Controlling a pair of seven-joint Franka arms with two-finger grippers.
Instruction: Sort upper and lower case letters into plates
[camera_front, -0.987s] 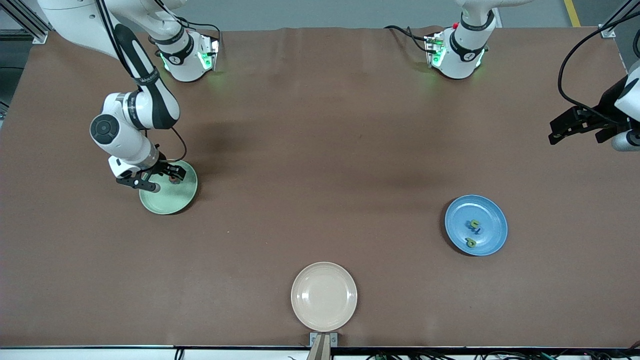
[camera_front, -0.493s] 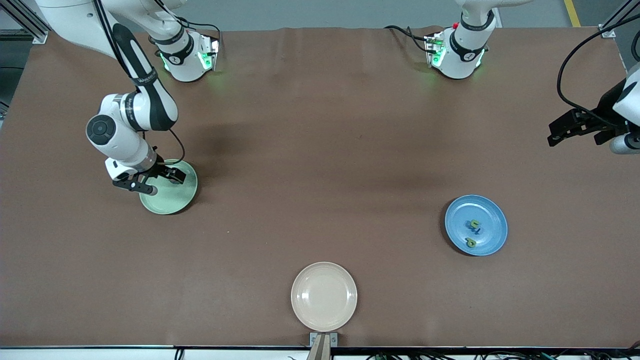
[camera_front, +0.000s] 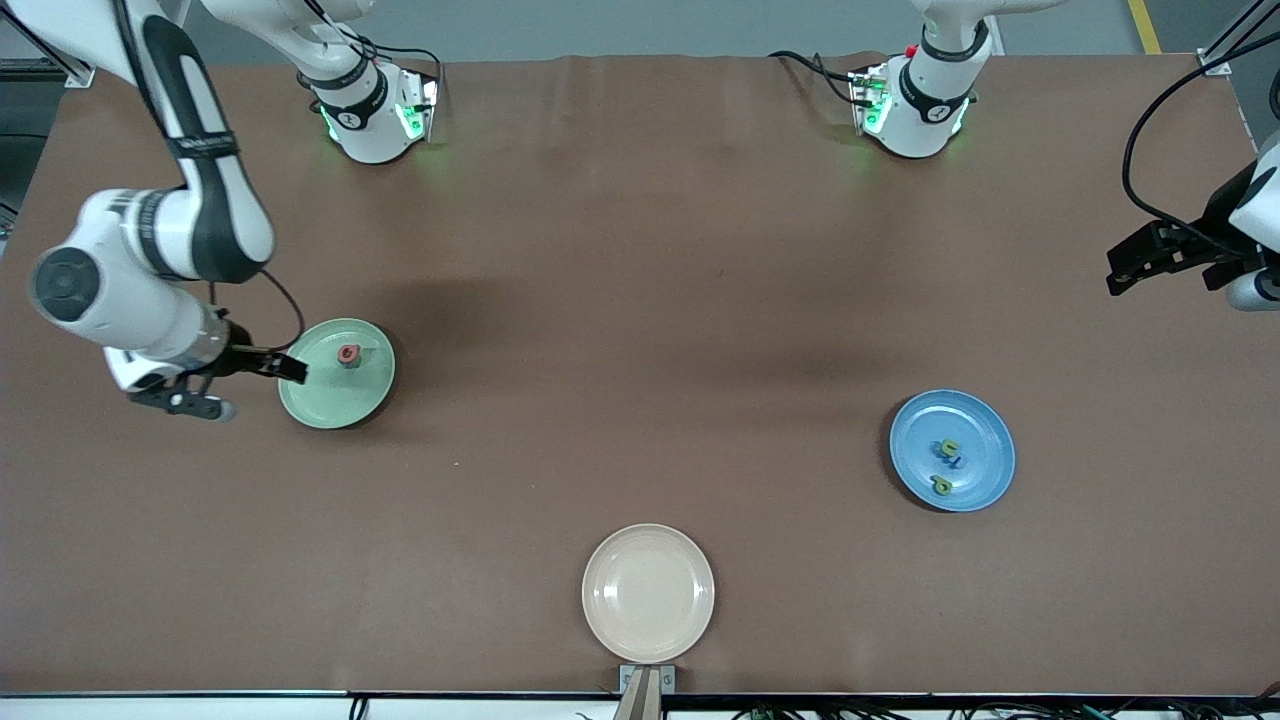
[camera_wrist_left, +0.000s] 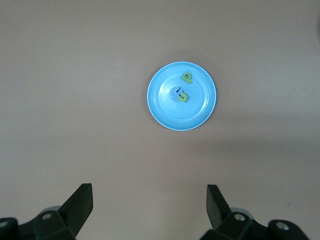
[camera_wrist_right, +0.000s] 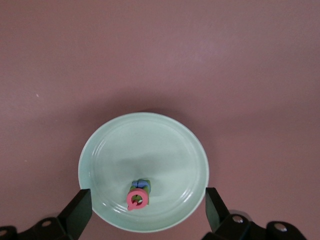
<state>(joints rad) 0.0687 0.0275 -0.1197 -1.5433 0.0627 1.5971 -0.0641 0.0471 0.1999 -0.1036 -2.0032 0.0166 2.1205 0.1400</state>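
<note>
The mint green plate lies on the brown table toward the right arm's end, well in from every table edge. On it a pink-red letter sits in the half farther from the front camera; in the right wrist view that letter lies over a small blue and green piece, perhaps a second letter, though too little of it shows to be sure. The right gripper hangs beside this plate's rim, on the side toward the table's end, with its fingers spread wide and nothing between them.

The sky blue plate lies toward the left arm's end, nearer the front camera than the mint one, with bare table all round it. It carries two yellow-green letters and a small blue letter between them, all close together near the plate's middle. The left gripper waits high over the table toward that end, well apart from the blue plate, fingers wide and empty; its wrist view looks at the blue plate from a distance.

A cream-beige plate sits just beside the table edge nearest the front camera, midway along it. A wide stretch of open table separates the three plates.
</note>
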